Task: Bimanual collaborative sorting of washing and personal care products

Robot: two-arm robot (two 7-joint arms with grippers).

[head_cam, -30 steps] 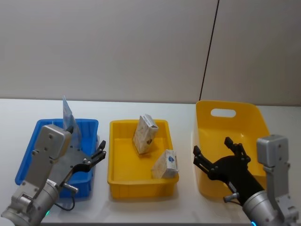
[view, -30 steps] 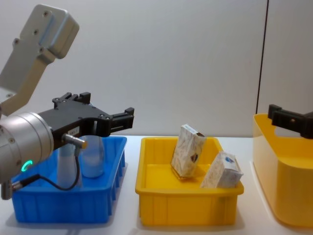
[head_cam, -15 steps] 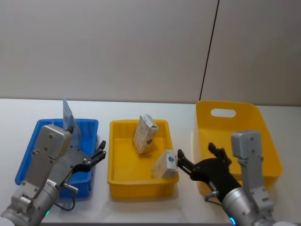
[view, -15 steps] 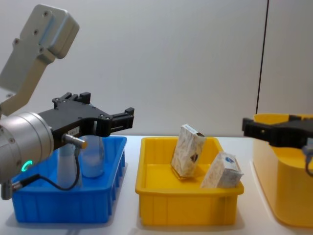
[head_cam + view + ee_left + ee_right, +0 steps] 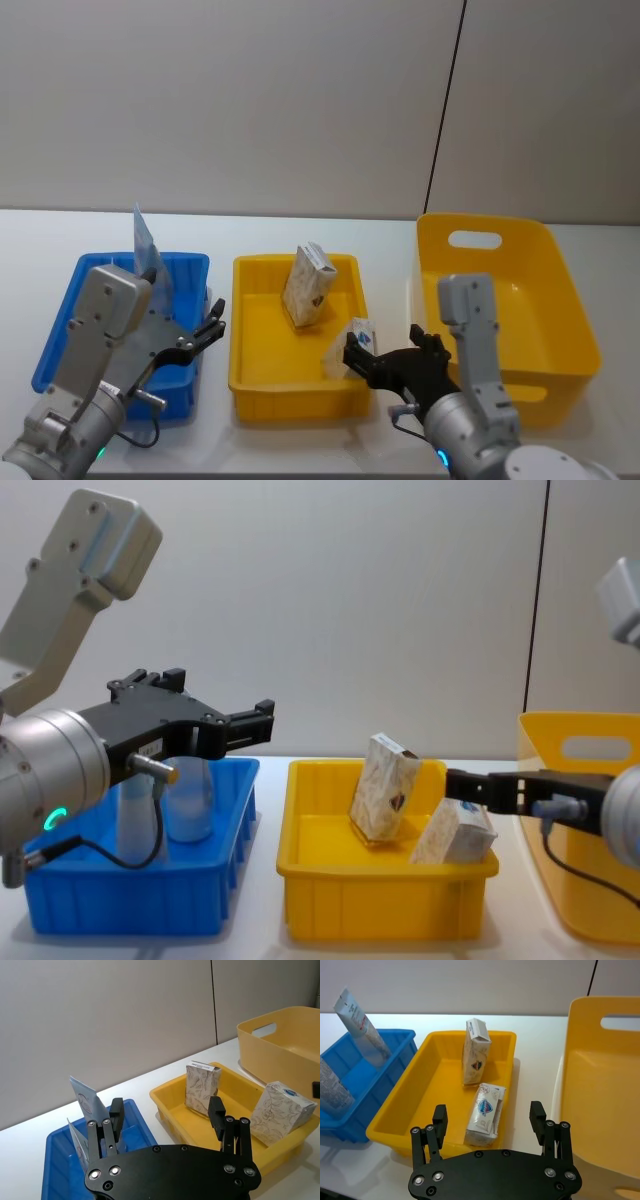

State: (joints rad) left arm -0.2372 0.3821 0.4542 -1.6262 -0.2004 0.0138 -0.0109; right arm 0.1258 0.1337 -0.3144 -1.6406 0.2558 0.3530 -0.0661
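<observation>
On the white table (image 5: 250,235): blue bin (image 5: 58,335), shallow yellow tray (image 5: 255,395) and deep yellow tub (image 5: 565,300) in a row, left to right.
Squeeze tube (image 5: 145,240): pale, with print; stands tilted at the back of the blue bin, crimped end up.
Second pale container (image 5: 331,1089): same bin, nearer the front, partly hidden.
Upright carton (image 5: 308,285): patterned; on end toward the tray's back, leaning a little.
Tilted carton (image 5: 355,343): propped against the tray's right wall near the front corner, blue logo showing.
Right gripper (image 5: 489,1108): low at the tray's front right corner, fingers spread wide to either side of the tilted carton; contact not clear, nothing clamped.
Left gripper (image 5: 166,1105): above the blue bin's right side, fingers wide apart, empty.
</observation>
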